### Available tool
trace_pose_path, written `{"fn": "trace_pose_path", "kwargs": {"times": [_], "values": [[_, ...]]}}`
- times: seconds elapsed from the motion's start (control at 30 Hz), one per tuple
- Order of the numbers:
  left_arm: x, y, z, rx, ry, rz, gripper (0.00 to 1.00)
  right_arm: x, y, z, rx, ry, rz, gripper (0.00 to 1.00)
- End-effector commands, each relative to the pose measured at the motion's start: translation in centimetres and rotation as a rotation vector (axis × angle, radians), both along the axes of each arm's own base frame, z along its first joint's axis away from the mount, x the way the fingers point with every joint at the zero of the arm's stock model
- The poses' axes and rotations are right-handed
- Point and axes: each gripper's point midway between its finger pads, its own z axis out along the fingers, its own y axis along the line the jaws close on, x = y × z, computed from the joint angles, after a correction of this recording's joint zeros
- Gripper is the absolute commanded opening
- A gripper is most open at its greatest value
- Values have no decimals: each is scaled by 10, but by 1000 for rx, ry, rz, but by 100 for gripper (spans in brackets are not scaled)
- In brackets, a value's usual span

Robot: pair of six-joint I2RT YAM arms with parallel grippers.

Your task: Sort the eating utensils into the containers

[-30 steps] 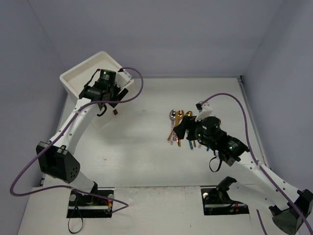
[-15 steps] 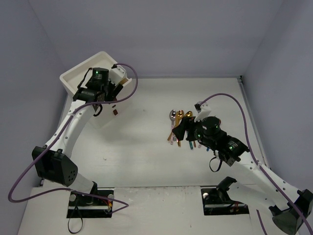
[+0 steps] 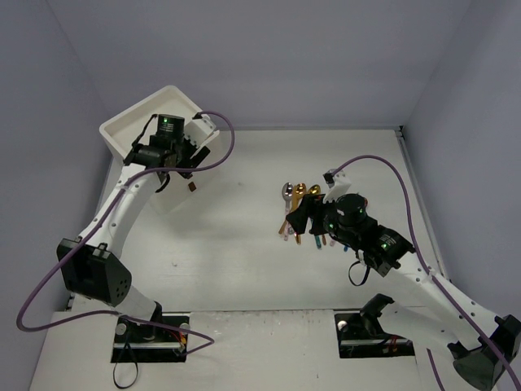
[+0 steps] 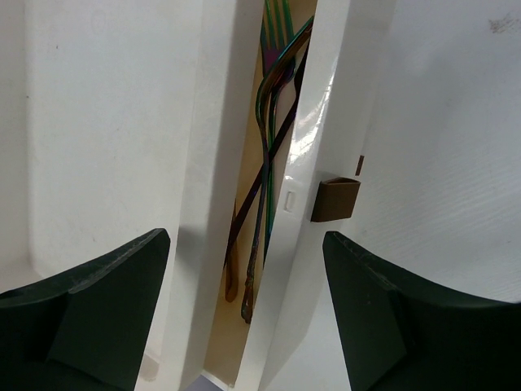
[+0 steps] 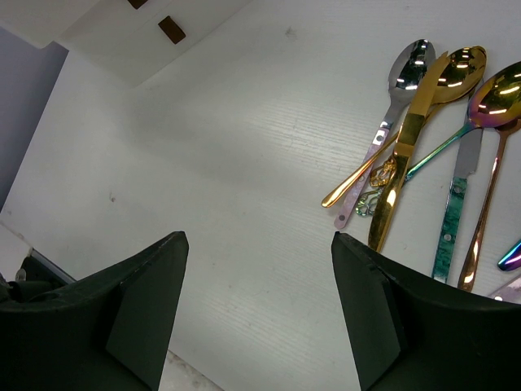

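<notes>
The left claw (image 4: pixel 244 285) has crept up over the drawers (image 3: pixel 151 110), upper left, spread apart, empty. Forks (image 4: pixel 262 138) lie inside one. Right claw (image 5: pixel 256 309) apart too; spoons and knives (image 5: pixel 423 114) wait on the table (image 5: pixel 203 163).

Top camera looks down; wrist cameras peer close (right shares utensils (image 5: pixel 413 122)).

A white desk (image 3: pixel 236 244) fills the view. Plain lavender walls (image 3: pixel 285 57) close it in at 9, 12 and 3 o'clock.

Forks (image 4: pixel 262 134) lie in the drawer (image 4: pixel 326 98) at left, spoons (image 5: pixel 409 65) on the table (image 5: pixel 244 163) at right
</notes>
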Motion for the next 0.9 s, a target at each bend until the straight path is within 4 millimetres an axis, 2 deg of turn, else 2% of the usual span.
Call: {"fn": "trace_pose_path", "kwargs": {"times": [0.0,0.13,0.4,0.7,0.8,0.87], "values": [[14,13,27,36,-80,72,73,6,7,25,63,-66,11,69],[21,27,33,76,-117,161,73,6,7,26,60,-69,14,69],[29,48,62,67,-246,276,73,6,8,23,53,-63,20,69],[34,60,47,89,-239,327,73,6,9,24,55,-65,23,69],[33,59,54,70,-259,334,73,5,8,22,56,-64,22,69],[28,58,67,33,-292,336,73,4,8,23,59,-63,23,70]]}}
